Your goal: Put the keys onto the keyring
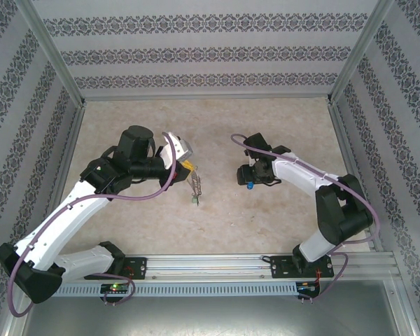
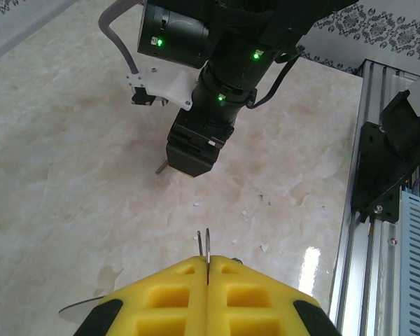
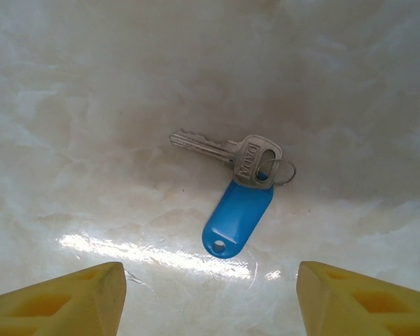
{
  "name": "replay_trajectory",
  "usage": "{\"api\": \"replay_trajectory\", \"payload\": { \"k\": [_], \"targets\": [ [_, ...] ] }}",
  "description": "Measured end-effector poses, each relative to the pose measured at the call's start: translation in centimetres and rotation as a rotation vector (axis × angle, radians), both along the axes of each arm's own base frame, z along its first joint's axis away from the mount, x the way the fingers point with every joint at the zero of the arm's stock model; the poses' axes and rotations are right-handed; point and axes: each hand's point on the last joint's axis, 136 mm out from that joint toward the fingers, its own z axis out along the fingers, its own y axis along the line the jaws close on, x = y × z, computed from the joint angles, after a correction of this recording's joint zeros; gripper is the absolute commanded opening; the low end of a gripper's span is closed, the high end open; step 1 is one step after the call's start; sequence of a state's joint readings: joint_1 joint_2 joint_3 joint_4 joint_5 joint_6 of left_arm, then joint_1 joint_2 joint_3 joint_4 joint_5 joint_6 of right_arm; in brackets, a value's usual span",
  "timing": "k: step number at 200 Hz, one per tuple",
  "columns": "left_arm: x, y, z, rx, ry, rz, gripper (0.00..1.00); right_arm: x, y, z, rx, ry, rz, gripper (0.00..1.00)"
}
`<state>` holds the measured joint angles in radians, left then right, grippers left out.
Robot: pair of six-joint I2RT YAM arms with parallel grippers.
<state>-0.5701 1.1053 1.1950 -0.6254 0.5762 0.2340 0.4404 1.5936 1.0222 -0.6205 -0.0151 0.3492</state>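
Top view: the yellow-padded left tool (image 1: pixel 184 159) is clamped on a grey metal keyring (image 1: pixel 194 185), which hangs from it above the pale marbled bench (image 1: pixel 217 119) with a small green piece dangling at its lower end. The right tool (image 1: pixel 248 180) points down over a small silver key (image 1: pixel 248 186) with a blue plastic tag, well apart from the keyring.

Left wrist: the left tool's pads (image 2: pixel 175 294) press together, pinching the keyring's thin wire (image 2: pixel 206 245).

Right wrist: the silver key (image 3: pixel 227 150) lies flat on the bench, ahead of the right tool's (image 3: pixel 208 280) widely spread, empty fingers (image 3: pixel 77 301).
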Motion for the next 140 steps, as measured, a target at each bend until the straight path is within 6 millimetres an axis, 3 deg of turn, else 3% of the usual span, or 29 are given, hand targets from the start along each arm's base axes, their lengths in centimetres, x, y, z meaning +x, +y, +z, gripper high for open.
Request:
{"api": "replay_trajectory", "payload": {
  "k": [76, 140],
  "targets": [
    [0.1, 0.3, -0.7, -0.013, 0.039, 0.008, 0.00, 0.8, -1.7, -1.4, -0.022, 0.043, -0.045, 0.60],
    [0.1, 0.3, -0.9, -0.026, 0.048, 0.010, 0.00, 2.7, -1.8, -3.0, -0.025, 0.072, -0.045, 0.45]
  ]
}}
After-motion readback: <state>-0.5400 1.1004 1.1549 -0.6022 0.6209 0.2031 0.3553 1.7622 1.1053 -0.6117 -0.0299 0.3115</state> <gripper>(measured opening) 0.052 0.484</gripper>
